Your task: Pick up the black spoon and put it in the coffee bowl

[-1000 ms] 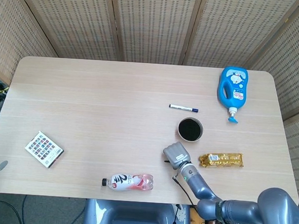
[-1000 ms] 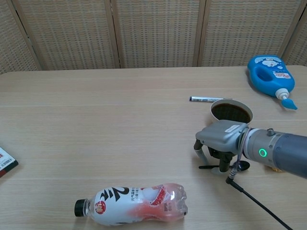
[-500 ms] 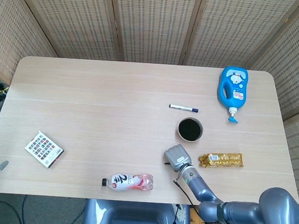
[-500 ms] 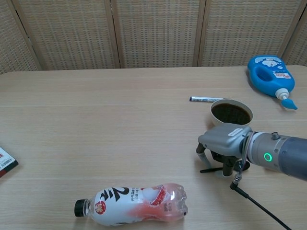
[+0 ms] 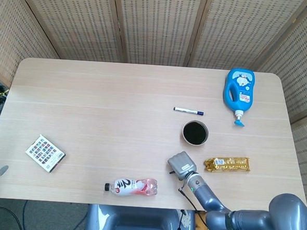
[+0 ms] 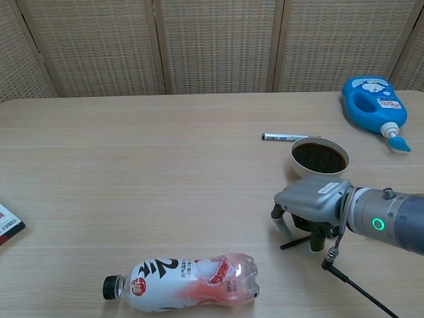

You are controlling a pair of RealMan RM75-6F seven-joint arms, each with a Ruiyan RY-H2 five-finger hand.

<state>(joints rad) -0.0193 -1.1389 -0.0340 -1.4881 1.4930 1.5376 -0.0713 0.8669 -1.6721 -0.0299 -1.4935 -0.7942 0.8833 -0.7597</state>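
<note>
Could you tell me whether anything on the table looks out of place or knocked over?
The bottle lies on its side near the front edge, and the blue jug lies flat too. No spill shows. The coffee bowl stands upright, with the spoon under the right hand.

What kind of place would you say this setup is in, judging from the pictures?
Probably an indoor robot test or data-collection station, not a lived-in room. A bare wooden table is fenced by woven folding screens, and unrelated props lie scattered: a drink bottle, a blue detergent bottle, a marker.
</note>
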